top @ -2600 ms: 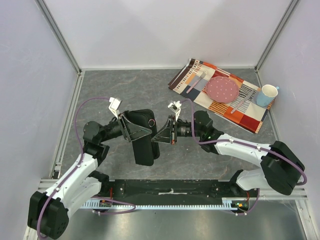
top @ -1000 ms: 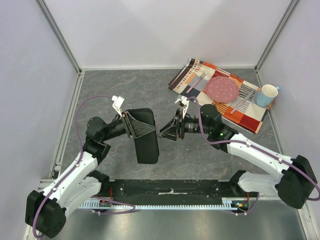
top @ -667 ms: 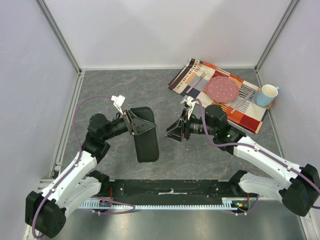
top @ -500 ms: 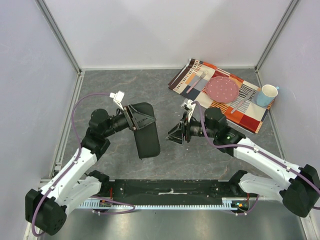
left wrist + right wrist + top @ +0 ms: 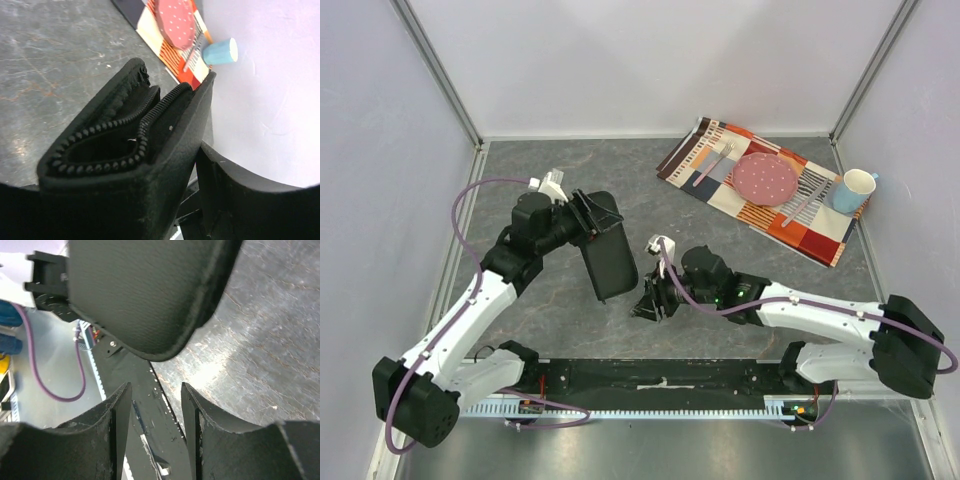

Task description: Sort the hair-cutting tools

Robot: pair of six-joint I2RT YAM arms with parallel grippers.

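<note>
Scissors and clips are nowhere in sight, maybe inside the black case point(image 5: 608, 265). Left pincer point(image 5: 586, 214) holds the case up by its open zip end. Right pincer point(image 5: 648, 300) has pulled back, open and empty, so sorting looks not yet begun.

Grey marbled table point(image 5: 524, 167), patterned placemat point(image 5: 817, 235) at far right

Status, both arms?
Left gripper: jaws shut on case, zip part open. Right gripper: jaws open, empty, near case. Scissors, clips not in view.
</note>
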